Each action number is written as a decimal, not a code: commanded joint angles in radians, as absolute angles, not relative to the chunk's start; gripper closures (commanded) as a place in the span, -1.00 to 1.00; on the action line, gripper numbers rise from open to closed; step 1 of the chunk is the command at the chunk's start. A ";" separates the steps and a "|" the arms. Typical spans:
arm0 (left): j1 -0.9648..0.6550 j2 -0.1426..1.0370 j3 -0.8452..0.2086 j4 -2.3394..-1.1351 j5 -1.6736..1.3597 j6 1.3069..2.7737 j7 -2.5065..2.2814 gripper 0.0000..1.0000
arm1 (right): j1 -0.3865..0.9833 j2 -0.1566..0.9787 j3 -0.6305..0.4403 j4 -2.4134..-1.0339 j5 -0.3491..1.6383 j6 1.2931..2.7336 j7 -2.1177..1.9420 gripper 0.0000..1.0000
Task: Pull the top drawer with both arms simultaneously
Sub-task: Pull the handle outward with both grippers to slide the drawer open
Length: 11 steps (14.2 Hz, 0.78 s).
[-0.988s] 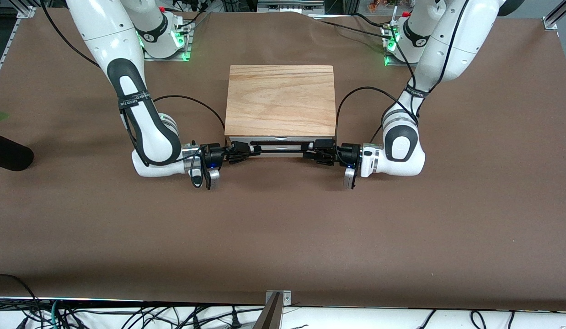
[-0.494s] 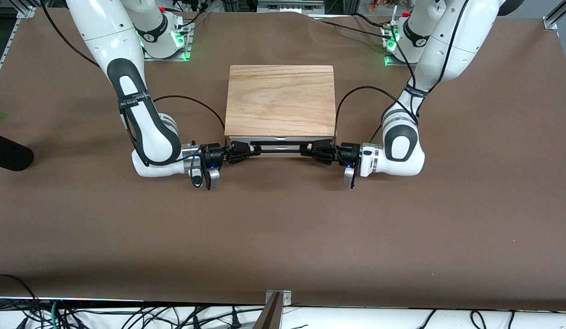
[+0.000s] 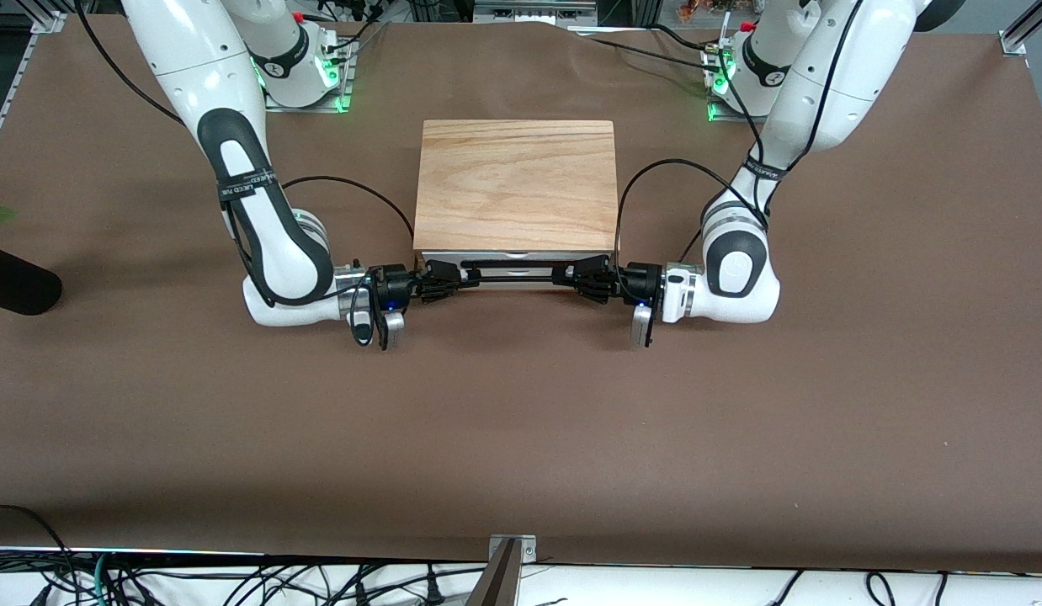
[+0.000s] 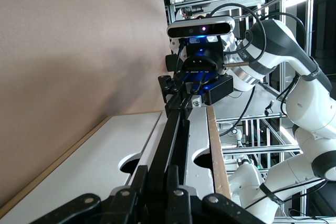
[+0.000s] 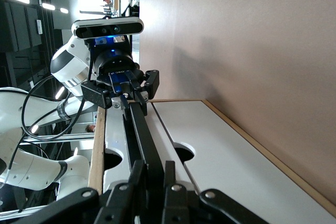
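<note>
1. Front view: cabinet [image 3: 516,185] sits mid-table between both arms, and the top drawer [image 3: 514,257] faces the front camera, pretty much closed. Right gripper [image 3: 460,278] and left gripper [image 3: 566,279] each sit on one end of the handle [image 3: 514,273].
2. Left wrist view: left gripper [image 4: 157,184] fingers are clamped on the black bar [image 4: 169,145].
3. Right wrist view: same deal, right gripper [image 5: 152,181] is pinched on the bar [image 5: 143,135], with the white front panel [image 5: 210,145] just beside it.
</note>
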<state>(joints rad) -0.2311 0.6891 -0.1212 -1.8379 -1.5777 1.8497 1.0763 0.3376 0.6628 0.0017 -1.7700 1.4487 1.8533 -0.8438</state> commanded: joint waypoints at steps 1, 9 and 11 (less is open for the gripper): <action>-0.235 0.683 -0.123 -1.855 -1.606 1.852 1.115 0.95 | 0.333 0.669 0.002 -1.752 1.466 1.850 -0.847 0.96; -0.226 0.779 -0.112 -1.689 -1.591 1.855 1.042 0.95 | 0.321 0.794 -0.006 -1.522 1.463 1.856 -0.818 0.96; -0.224 0.819 -0.094 -1.611 -1.589 1.855 0.994 0.95 | 0.301 0.848 -0.006 -1.444 1.473 1.856 -0.818 0.96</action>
